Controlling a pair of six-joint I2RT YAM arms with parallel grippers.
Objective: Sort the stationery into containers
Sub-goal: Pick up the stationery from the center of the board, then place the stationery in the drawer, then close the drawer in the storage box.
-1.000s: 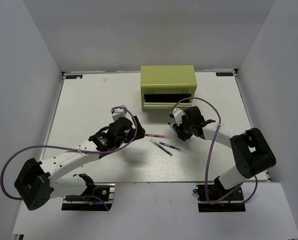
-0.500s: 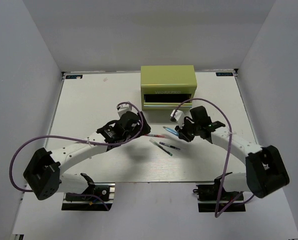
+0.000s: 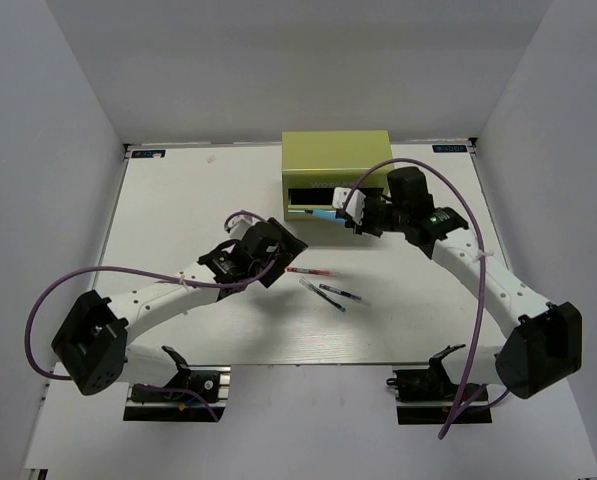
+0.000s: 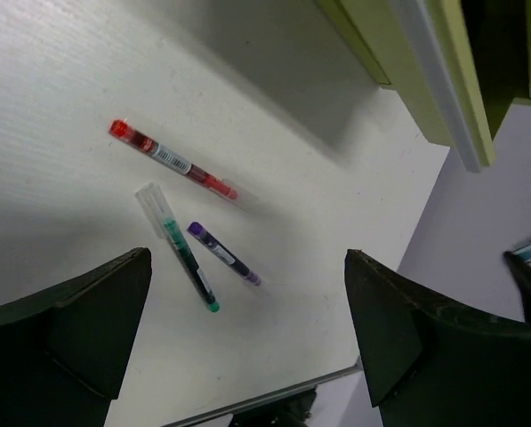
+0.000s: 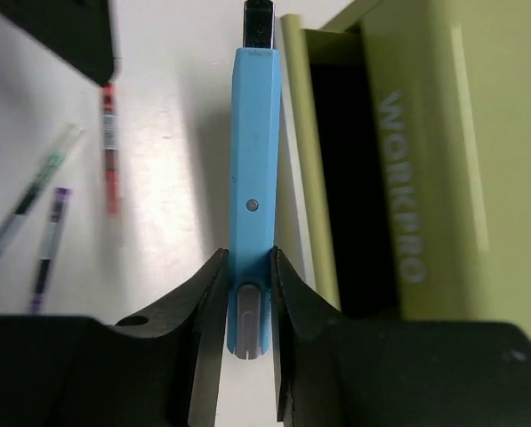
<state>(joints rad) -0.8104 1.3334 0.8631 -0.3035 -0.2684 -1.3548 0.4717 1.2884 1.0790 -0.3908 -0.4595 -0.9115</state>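
My right gripper (image 3: pixel 350 213) (image 5: pixel 249 285) is shut on the short light-blue marker (image 3: pixel 323 214) (image 5: pixel 254 169) and holds it level, right at the front of the olive-green tool chest (image 3: pixel 336 165) (image 5: pixel 443 124), over the rim of its pulled-out lower drawer (image 5: pixel 293 133). The red-and-white pen (image 3: pixel 308 271) (image 4: pixel 172 160) lies on the table. The two thin dark pens (image 3: pixel 323 295) (image 4: pixel 178 247), one green-ended and one purple-ended (image 4: pixel 223 254), lie just below it. My left gripper (image 3: pixel 283 250) (image 4: pixel 247 356) is open and empty, just left of the pens.
The chest stands at the back middle of the white table (image 3: pixel 178 220). White walls enclose the table on three sides. Purple cables loop from both arms. The chest's corner shows in the left wrist view (image 4: pixel 425 80).
My right gripper has lifted the blue marker off the table and carried it back to the chest's front. My left gripper has shifted slightly right toward the pens.
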